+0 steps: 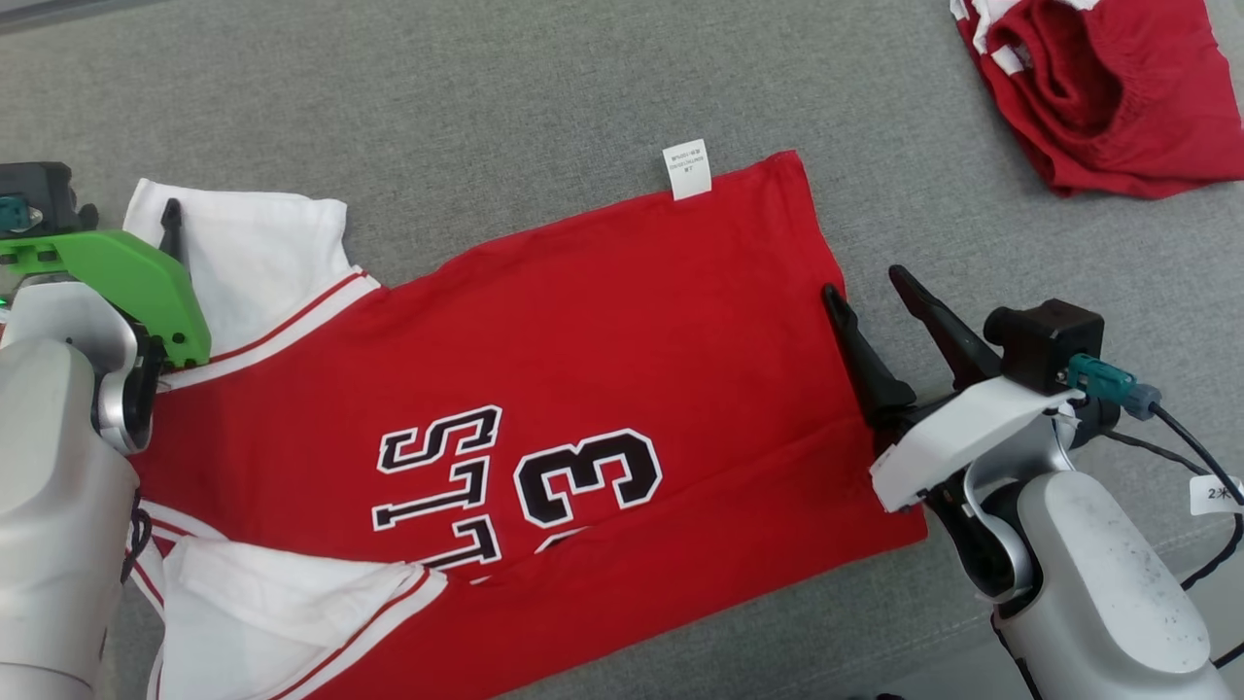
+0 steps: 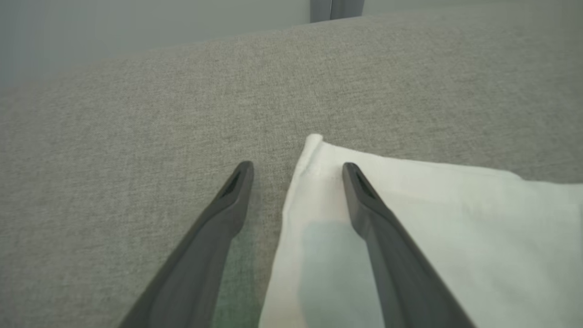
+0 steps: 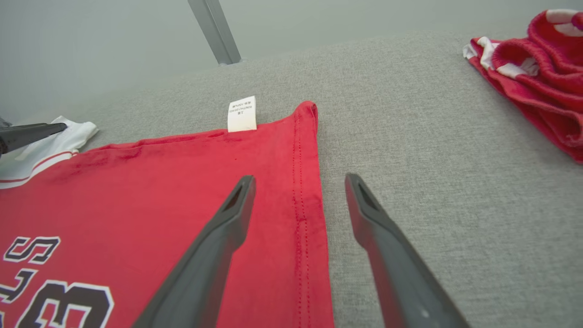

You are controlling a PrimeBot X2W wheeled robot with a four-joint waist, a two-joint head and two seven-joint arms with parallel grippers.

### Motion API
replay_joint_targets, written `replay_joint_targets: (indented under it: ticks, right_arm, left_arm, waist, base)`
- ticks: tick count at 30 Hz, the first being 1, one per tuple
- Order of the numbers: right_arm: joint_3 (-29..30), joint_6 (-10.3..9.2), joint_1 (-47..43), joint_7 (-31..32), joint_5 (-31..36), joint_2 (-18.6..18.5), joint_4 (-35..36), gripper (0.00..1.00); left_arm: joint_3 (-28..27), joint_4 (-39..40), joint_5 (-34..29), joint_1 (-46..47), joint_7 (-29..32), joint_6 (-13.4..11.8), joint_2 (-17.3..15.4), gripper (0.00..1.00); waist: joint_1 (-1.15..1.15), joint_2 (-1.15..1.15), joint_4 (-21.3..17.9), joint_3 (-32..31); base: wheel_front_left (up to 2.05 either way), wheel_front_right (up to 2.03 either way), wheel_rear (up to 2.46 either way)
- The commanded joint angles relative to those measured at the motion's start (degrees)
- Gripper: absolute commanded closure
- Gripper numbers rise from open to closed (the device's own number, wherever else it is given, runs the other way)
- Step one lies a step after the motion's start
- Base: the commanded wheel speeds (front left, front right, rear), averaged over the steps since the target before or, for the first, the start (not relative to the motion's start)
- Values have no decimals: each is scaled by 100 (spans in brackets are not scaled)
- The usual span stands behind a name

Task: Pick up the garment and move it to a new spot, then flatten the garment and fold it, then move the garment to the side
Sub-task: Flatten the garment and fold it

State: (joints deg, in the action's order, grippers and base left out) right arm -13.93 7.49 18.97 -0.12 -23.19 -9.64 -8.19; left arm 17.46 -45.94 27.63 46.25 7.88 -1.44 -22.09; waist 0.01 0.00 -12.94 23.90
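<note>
Crumpled red cloth w/ white trim [image 1: 1137, 126] lies far rt on grey fabric surface [image 1: 486, 97].

1. The garment [image 1: 603, 331] is bright red, with black letters and a black "3", each outlined in white.
2. Its sleeves [image 1: 253, 253] are plain white, joined to the red by a white band carrying a thin red stripe.
3. Its label [image 1: 686, 169] is white with tiny dark print.
4. The worktop [image 1: 486, 97] is a plain, finely mottled grey weave.
5. The second garment [image 1: 1118, 97] is deeper red with white trim.
6. The left hand [image 2: 297, 166] has dark grey fingers and a green cover [image 1: 136, 282].
7. The right hand [image 3: 299, 178] has dark grey fingers, a white cover [image 1: 957, 428] and a teal plug [image 1: 1098, 377].
</note>
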Motion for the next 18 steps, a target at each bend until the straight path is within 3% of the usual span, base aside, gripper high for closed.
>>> replay_joint_targets:
  ticks: [1,2,3,6,8,18]
  right_arm:
    - [-25,0,89,-33,-25,-18,-11,0]
    - [-45,0,121,-47,-27,-37,-15,0]
    - [-67,0,150,-53,-31,-58,-17,0]
    - [-124,0,243,-25,-18,-126,-4,0]
    - [-163,0,339,16,23,-205,-34,0]
    - [-472,-1,1402,283,504,-790,-916,0]
  left_arm:
    - [8,-74,-51,105,-27,-8,-55,0]
    - [17,-165,-52,137,-19,-5,-59,1]
    - [35,-231,-57,154,0,19,-61,15]
    - [98,-407,-54,207,36,118,-35,73]
    - [154,-479,-72,244,7,179,2,100]
    - [259,-459,6,397,-772,455,364,100]
  waist:
    - [-1,0,-60,67]
    - [-1,0,-56,71]
    - [-1,0,-51,72]
    - [-1,0,-29,65]
    - [-1,0,2,44]
    - [-1,0,480,-191]
  base:
    - [0,0,0]
    - [0,0,0]
    - [0,0,0]
    - [0,0,0]
    - [0,0,0]
    - [0,0,0]
